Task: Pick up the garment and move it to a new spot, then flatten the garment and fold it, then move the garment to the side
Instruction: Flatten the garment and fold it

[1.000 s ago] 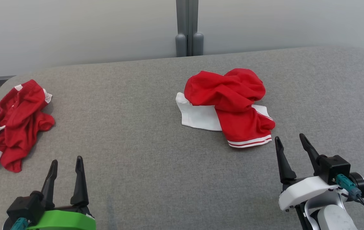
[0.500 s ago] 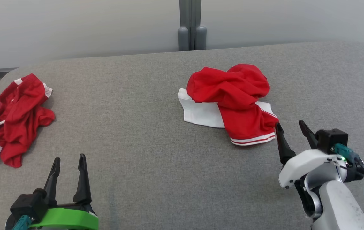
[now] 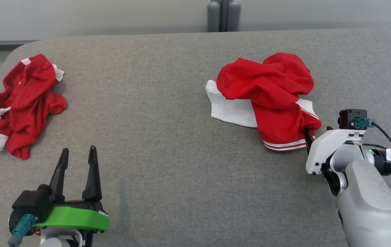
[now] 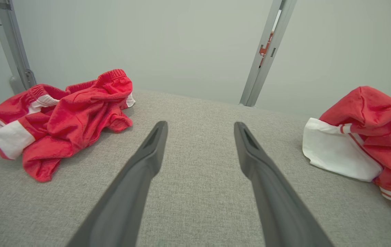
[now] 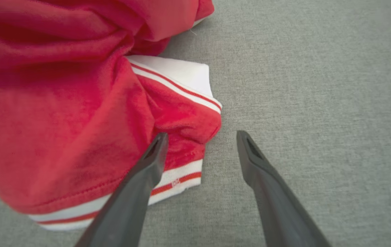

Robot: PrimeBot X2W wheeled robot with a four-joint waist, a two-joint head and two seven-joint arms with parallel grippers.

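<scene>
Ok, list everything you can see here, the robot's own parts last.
right garment: one, red with white, crumpled on the table's right half
left garment: one, red with white, crumpled at the table's left edge
table: one, grey fabric top, under both garments
post: one, grey, behind the table's far edge
left gripper: one, dark fingers, green mount, open, over bare table at front left
right gripper: one, dark fingers, white mount, open, at the right garment's striped hem

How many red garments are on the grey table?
2. The left garment lies crumpled near the left edge of the table; the right garment lies right of centre.
</scene>
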